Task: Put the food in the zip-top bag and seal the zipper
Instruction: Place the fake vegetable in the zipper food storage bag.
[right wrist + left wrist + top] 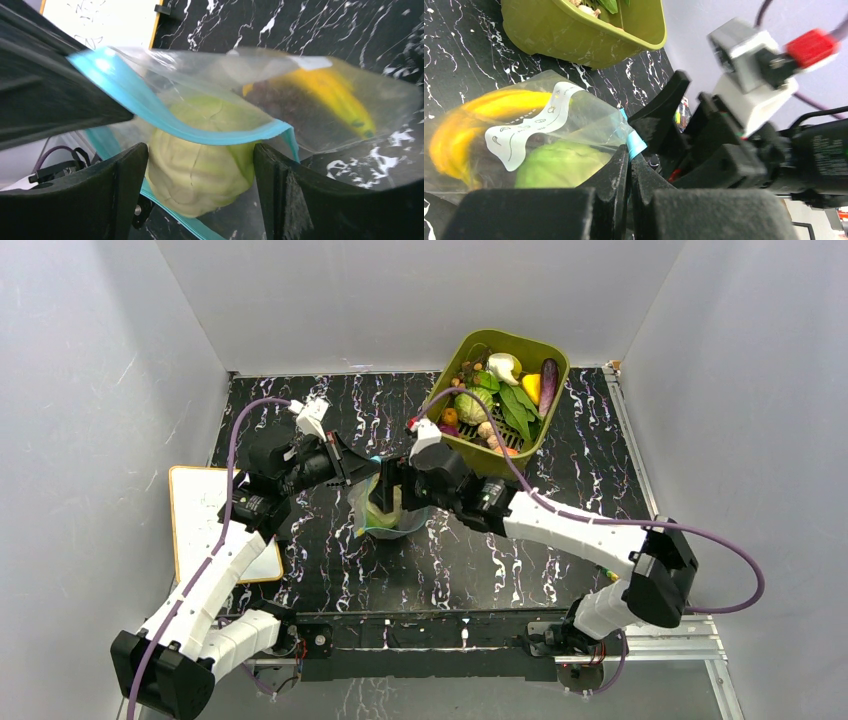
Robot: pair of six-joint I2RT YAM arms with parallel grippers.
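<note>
The clear zip-top bag [392,512] lies mid-table with its mouth held up. My left gripper [630,155] is shut on the light blue zipper [636,142] at the bag's edge. Inside the bag are a yellow banana [335,100], something dark [287,107] and a green cabbage [200,160]. The cabbage sits in the bag's mouth, between the zipper's two strips [170,120]. My right gripper [200,172] is open around the cabbage, one finger [120,180] on each side. More food [500,395] fills the olive-green tub [515,341].
The tub stands at the back right of the black marbled table. A white board with a yellow rim [215,525] lies at the left, beside my left arm. Grey walls enclose the table on three sides.
</note>
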